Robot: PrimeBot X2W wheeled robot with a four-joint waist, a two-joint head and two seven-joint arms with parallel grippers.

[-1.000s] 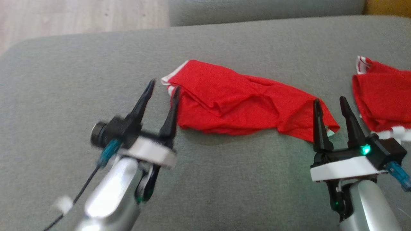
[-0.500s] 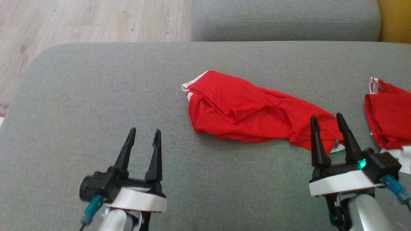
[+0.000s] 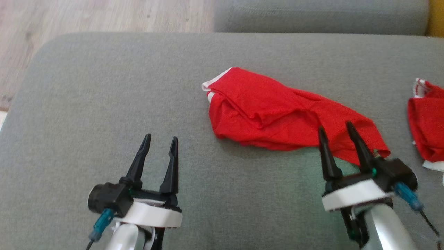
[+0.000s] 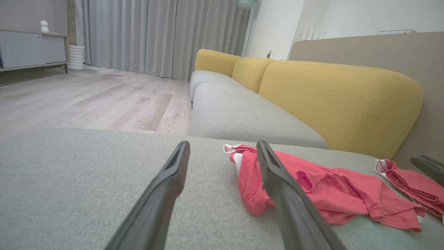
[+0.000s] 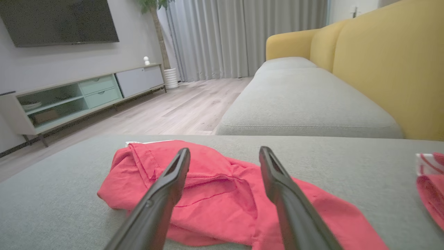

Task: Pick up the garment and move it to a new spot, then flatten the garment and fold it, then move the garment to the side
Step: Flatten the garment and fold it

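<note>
Garment (image 3: 277, 111): red with white trim. It was found lying crumpled on the grey seat cushion (image 3: 104, 104), right of centre in the head view. Its white-edged end was pointed toward the upper left, and the other end tapered down toward the right. Several folds and creases were noted across it, and it had not been flattened.

Left gripper (image 3: 161, 138): it was recorded at the lower left of the head view, over bare cushion and well apart from the garment. Its fingers were spread wide with nothing between them. In the left wrist view the garment was seen ahead and to the right of the fingers.

Right gripper (image 3: 335, 126): it was recorded at the lower right, with its fingers likewise spread apart and nothing clamped. In the head view its fingertips were seen overlapping the garment's tapered right end. In the right wrist view the red cloth lay ahead of and beneath both fingers. Whether the tips touched the cloth could not be determined.

A second red garment (image 3: 425, 135) with white trim was noted at the cushion's right edge, apart from the first.

Surroundings noted: a further grey seat (image 3: 312, 15) beyond the cushion, a yellow backrest (image 4: 329, 93), a wooden floor (image 3: 104, 14), grey curtains (image 4: 156, 34), and a wall television (image 5: 59, 21) above a low cabinet (image 5: 79, 93).
</note>
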